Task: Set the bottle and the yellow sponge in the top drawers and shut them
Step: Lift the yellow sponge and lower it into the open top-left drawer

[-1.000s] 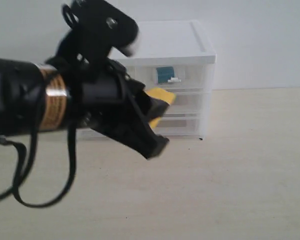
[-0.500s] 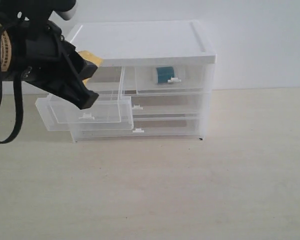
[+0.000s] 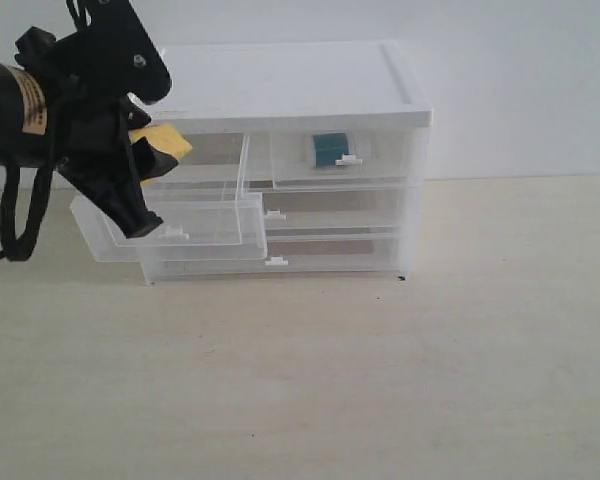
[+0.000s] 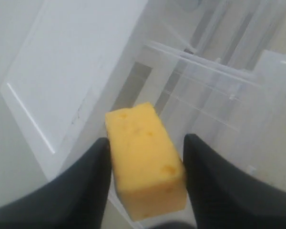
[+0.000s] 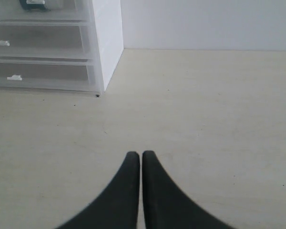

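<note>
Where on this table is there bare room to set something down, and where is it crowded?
Bare: the pale tabletop in front of and right of the white-topped clear plastic drawer cabinet, and the cabinet's flat white top. Crowded: around the pulled-out clear top-left drawer, where the black left gripper holds the yellow foam sponge.

The left pincer [image 4: 147, 141], gripping the yellow sponge [image 3: 166, 142], has swung from before the cabinet's [image 3: 280, 85] middle to its left side and dipped. The sponge now hangs over the pulled-out top left drawer [image 3: 195, 222], no longer screened by the arm.
</note>
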